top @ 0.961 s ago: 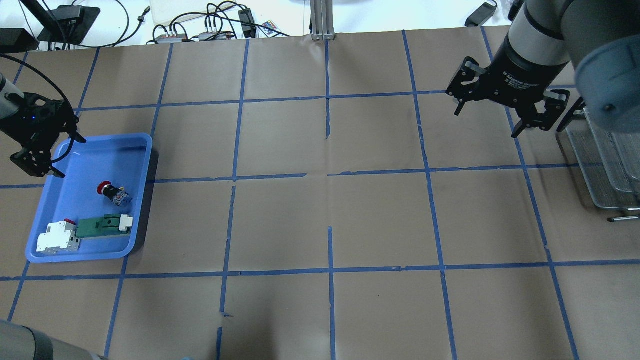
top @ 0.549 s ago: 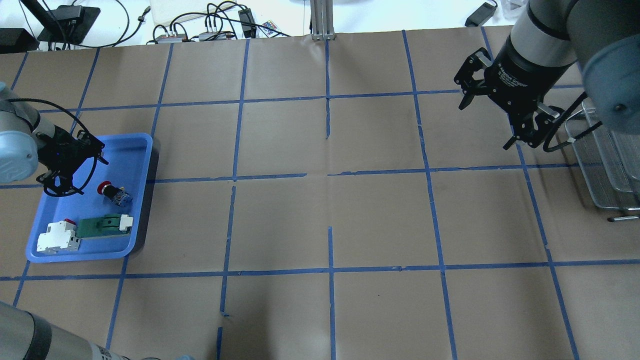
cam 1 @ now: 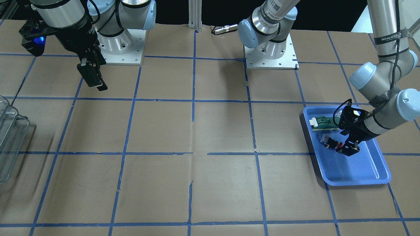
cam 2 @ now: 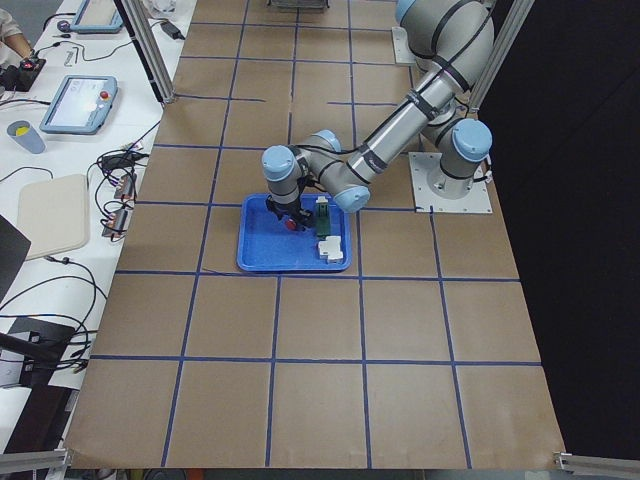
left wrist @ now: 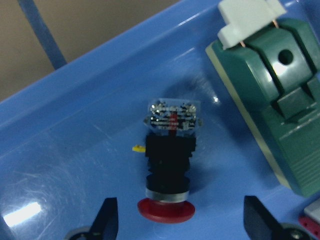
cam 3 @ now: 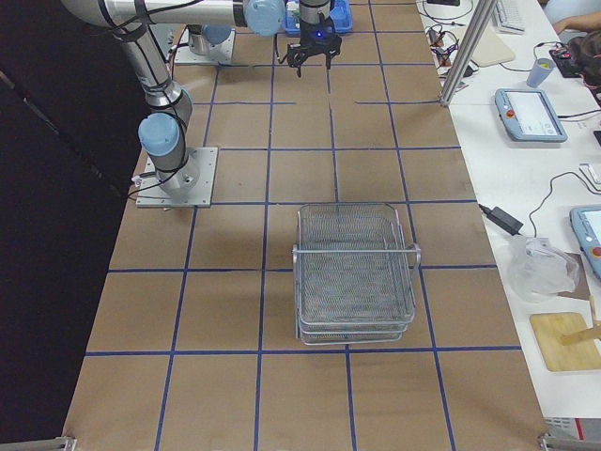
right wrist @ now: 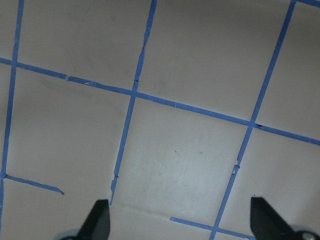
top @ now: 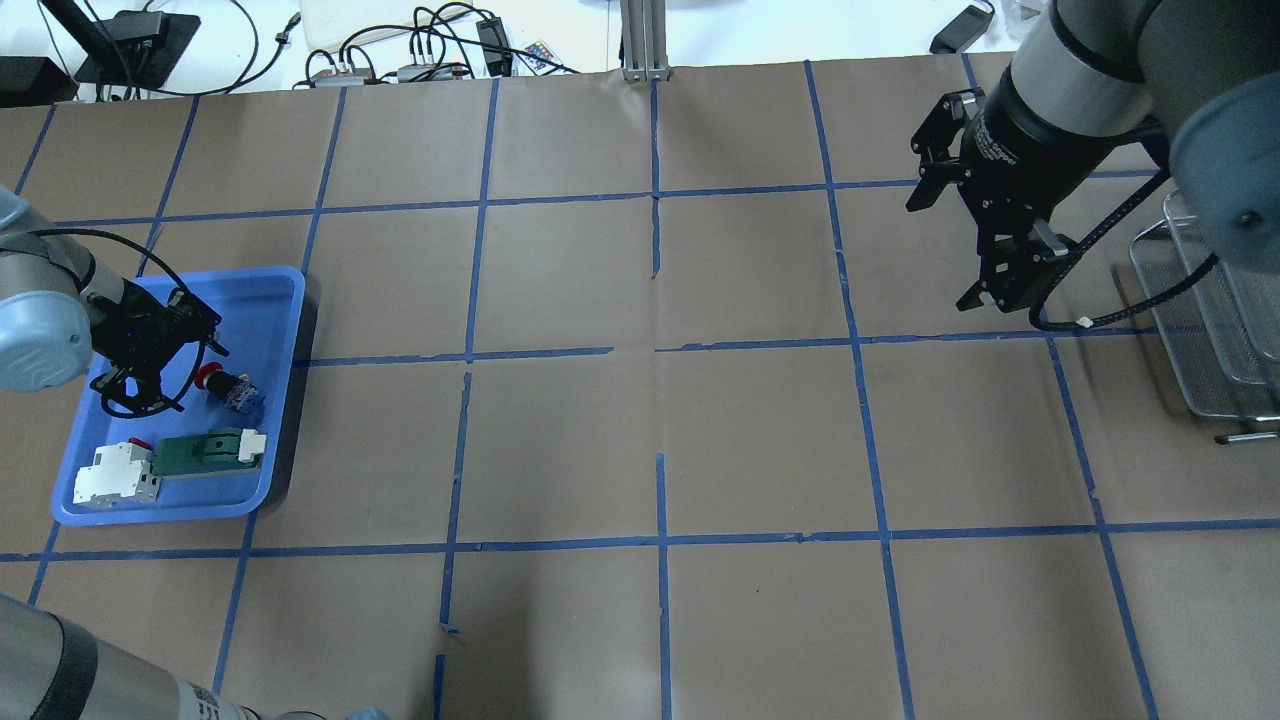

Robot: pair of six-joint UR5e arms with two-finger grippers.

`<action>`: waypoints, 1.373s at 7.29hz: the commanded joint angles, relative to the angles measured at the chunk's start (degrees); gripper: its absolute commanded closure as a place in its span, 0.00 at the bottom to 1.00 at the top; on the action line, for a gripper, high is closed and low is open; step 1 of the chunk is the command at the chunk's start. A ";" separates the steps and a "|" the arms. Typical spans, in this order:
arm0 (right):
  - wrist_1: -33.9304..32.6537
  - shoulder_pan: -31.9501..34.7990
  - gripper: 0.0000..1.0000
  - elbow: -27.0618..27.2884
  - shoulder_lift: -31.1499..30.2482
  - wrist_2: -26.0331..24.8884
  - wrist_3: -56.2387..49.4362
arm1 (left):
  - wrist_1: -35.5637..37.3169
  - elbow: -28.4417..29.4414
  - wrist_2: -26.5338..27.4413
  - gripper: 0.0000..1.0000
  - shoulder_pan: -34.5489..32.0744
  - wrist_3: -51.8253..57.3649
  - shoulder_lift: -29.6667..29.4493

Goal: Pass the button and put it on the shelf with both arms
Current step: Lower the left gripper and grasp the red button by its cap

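The button (top: 226,386) lies on its side in the blue tray (top: 283,290), red head pointing left. It also shows in the left wrist view (left wrist: 169,170) and the front view (cam 1: 330,143). My left gripper (top: 188,374) is open and low inside the tray. Its fingertips stand on either side of the red head without touching it, as the left wrist view (left wrist: 182,222) shows. My right gripper (top: 945,255) is open and empty, held above bare table; its wrist view (right wrist: 181,222) shows only paper and tape. The wire-mesh shelf (top: 1200,300) stands at the far right.
A green-and-white flat part (top: 208,450) and a white-and-red block (top: 115,472) lie in the tray just beside the button. The green part (left wrist: 280,115) is close to my left gripper's right finger. Cables and boxes line the table's far edge.
My left gripper has moved right and down into the tray, from the tray's far-left corner to the button's red head. My right gripper has turned and shifted slightly, staying open.
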 commanded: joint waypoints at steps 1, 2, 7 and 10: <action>0.01 0.01 0.00 0.07 -0.08 0.13 1.27 | 0.02 0.14 -0.13 0.13 0.04 -0.47 -0.78; 0.01 0.01 0.00 0.07 -0.08 0.21 1.27 | 0.11 0.14 -0.13 0.13 0.04 -0.47 -0.87; -0.08 0.01 0.00 -0.19 0.01 0.21 1.27 | 0.37 0.67 -0.13 0.87 0.04 -0.30 -0.96; -0.17 0.01 0.00 -0.19 0.01 0.21 1.18 | 3.27 0.67 -0.39 1.00 -0.40 -0.91 -0.35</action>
